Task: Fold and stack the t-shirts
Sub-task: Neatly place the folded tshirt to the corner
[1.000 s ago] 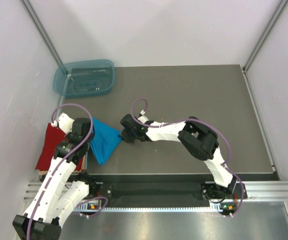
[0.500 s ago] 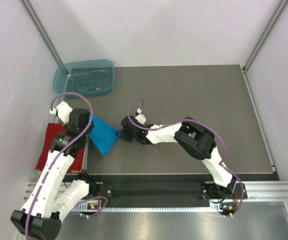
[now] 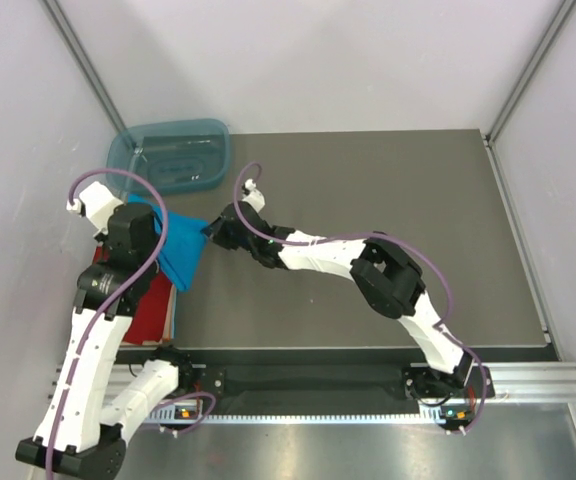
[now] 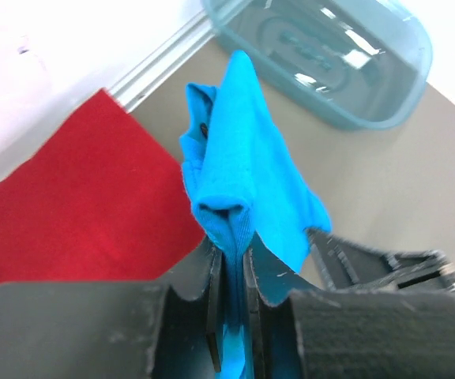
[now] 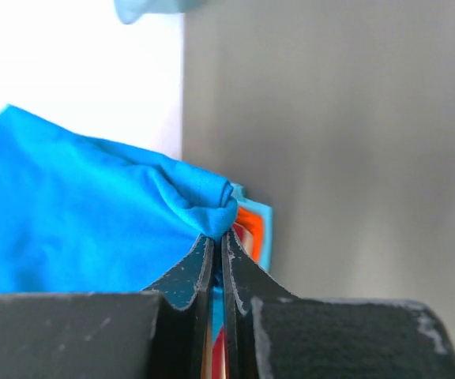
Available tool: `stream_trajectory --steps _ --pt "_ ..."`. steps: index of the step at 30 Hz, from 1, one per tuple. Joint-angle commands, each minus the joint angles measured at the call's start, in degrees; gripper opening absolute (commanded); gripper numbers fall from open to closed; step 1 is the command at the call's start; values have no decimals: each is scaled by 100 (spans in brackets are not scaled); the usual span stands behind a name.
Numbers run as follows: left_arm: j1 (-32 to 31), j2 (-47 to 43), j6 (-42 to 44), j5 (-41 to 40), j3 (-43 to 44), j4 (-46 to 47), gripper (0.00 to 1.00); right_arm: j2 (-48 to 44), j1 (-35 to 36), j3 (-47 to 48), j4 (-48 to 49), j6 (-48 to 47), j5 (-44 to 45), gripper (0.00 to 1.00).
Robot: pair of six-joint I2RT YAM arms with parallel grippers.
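The turquoise-blue t-shirt (image 3: 175,245) hangs folded between both grippers, lifted off the table at the left. My left gripper (image 3: 140,212) is shut on one edge of it; in the left wrist view the cloth (image 4: 243,181) bunches out from between the closed jaws (image 4: 231,260). My right gripper (image 3: 211,228) is shut on the opposite edge, the cloth (image 5: 93,213) pinched at the jaw tips (image 5: 218,237), with the orange edge of another shirt showing beyond it. The red t-shirt (image 3: 146,305) lies folded flat at the table's left edge, partly under my left arm; it also shows in the left wrist view (image 4: 69,205).
A translucent blue-green plastic tub (image 3: 168,155) stands at the back left, just beyond the held shirt; it also shows in the left wrist view (image 4: 346,55). The grey table (image 3: 388,240) stretches to the right. White walls close in the left and back sides.
Both grippers have carried the blue shirt up and back-left, off the table toward the tub. The left arm has swung further left, covering the left part of the red shirt.
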Motion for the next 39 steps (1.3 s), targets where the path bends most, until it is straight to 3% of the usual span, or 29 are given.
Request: stream_trajectory --steps 1,5,11,18,20,24,28,32,37,39 --pt "104 -134 107 -209 75 -444 0 300 -5 547 36 -524 -131 0" --pt "271 -82 -217 -15 -92 -1078 0 519 22 881 123 -770 -315 0" --pt "543 -214 -122 152 -241 -1193 0 809 83 1286 308 -911 -658 0" --pt "1000 -487 642 537 -567 -377 0 1082 188 1752 475 -850 -773 0" --pt "1272 -171 949 1088 -304 -314 0 1082 232 1761 615 -832 -764 0" --pt "2429 226 977 2528 -232 -358 0 1030 285 1621 773 -648 -720 0" --pt "2670 331 723 2762 -329 -104 0 854 338 1348 950 -603 -597 0" --pt "3109 402 722 2525 -434 230 0 845 391 1313 1011 -560 -614 0" --pt "3453 -20 511 588 -961 -76 0 819 487 1233 1151 -446 -641 0" --pt "3540 -212 625 390 -1146 28 0 810 540 1260 1160 -454 -632 0"
